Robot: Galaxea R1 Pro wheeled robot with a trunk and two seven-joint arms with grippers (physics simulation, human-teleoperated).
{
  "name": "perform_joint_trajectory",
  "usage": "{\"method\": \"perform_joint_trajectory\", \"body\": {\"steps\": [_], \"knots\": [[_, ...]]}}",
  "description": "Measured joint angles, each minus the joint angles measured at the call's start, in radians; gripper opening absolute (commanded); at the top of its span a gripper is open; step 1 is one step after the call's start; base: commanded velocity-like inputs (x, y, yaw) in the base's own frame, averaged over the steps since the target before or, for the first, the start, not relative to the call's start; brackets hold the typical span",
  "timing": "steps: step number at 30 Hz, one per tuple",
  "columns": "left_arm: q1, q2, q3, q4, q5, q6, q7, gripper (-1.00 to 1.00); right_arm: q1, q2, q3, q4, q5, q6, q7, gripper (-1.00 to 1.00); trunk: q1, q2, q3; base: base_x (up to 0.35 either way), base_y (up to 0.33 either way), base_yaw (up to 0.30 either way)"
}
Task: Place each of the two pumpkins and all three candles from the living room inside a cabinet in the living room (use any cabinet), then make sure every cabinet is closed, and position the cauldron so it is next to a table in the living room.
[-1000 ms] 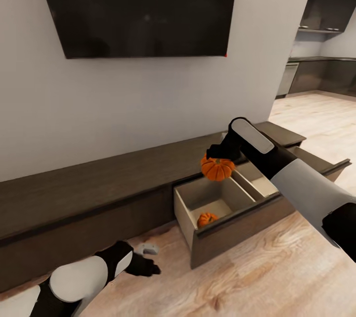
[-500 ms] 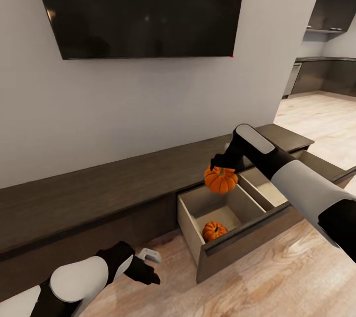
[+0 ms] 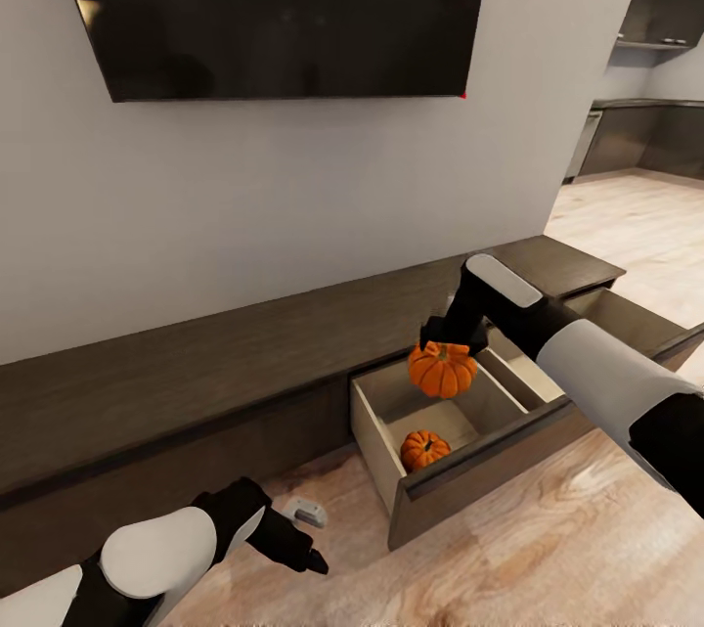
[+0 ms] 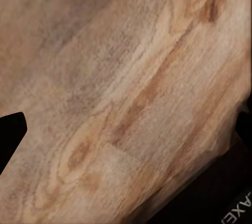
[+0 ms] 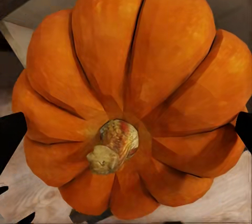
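Above the open drawer point(image 3: 460, 441) of the cabinet point(image 3: 196, 382), right gripper point(image 3: 445, 338) hanging with jaws clamping one pumpkin point(image 3: 443, 370) by its top. Lying inside that drawer, near its front wall, second pumpkin point(image 3: 424, 449). Left of the drawer, down by the floor point(image 3: 548, 549), left gripper point(image 3: 303, 554) hovering; jaw state impossible to tell.

One pumpkin point(image 3: 424, 449) inside open drawer point(image 3: 430, 500) of cabinet point(image 3: 196, 363); second pumpkin point(image 3: 443, 370) above it; TV point(image 3: 274, 6) on wall above.
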Motion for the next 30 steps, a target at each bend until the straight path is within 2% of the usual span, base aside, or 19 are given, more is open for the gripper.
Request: {"method": "perform_joint_trajectory", "body": {"steps": [9,30], "knots": [[0.000,-0.001,0.000,0.000,-0.001,0.000,-0.008,1.00,0.000,0.010,0.026,0.067,-0.001,-0.001,0.002,-1.00,0.004,-0.002,-0.035,0.000,0.000,0.000],[0.000,0.000,-0.002,-0.001,-0.002,-0.002,-0.010,1.00,0.000,0.010,0.028,0.071,0.006,0.000,0.045,-1.00,0.013,-0.007,-0.116,0.000,0.000,0.000]]}}
